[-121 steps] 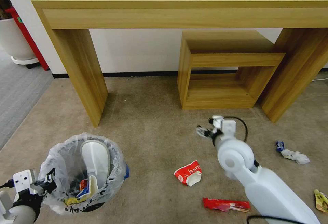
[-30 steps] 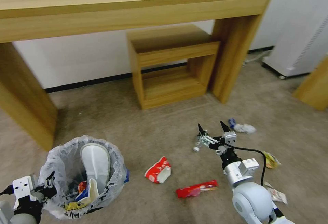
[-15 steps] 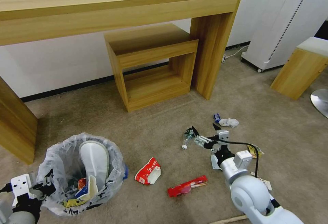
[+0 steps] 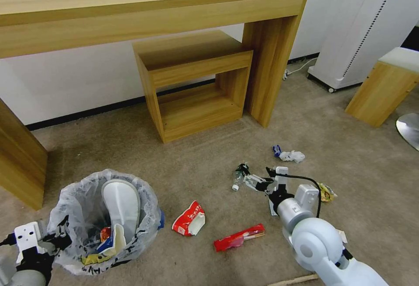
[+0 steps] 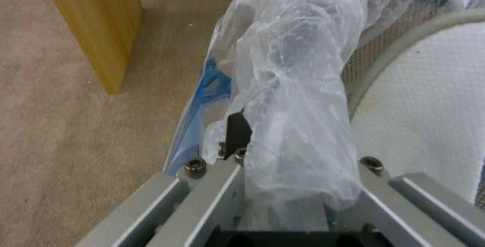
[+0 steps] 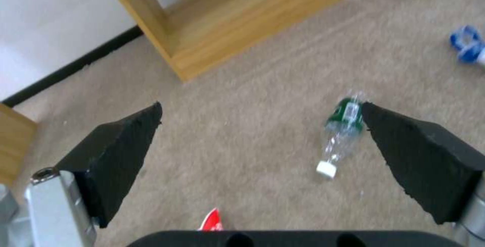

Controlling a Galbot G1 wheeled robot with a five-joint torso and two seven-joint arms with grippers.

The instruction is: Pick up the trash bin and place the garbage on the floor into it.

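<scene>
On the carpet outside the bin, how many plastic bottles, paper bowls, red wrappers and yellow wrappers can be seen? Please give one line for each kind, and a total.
plastic bottle: 1
paper bowl: 1
red wrapper: 1
yellow wrapper: 1
Total: 4

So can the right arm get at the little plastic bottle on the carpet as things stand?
Probably yes. The right end effector hangs open but still well short of the bottle, which lies alone on bare carpet; it seems slightly off centre, so a small sideways shift may be needed as it moves closer.
</scene>
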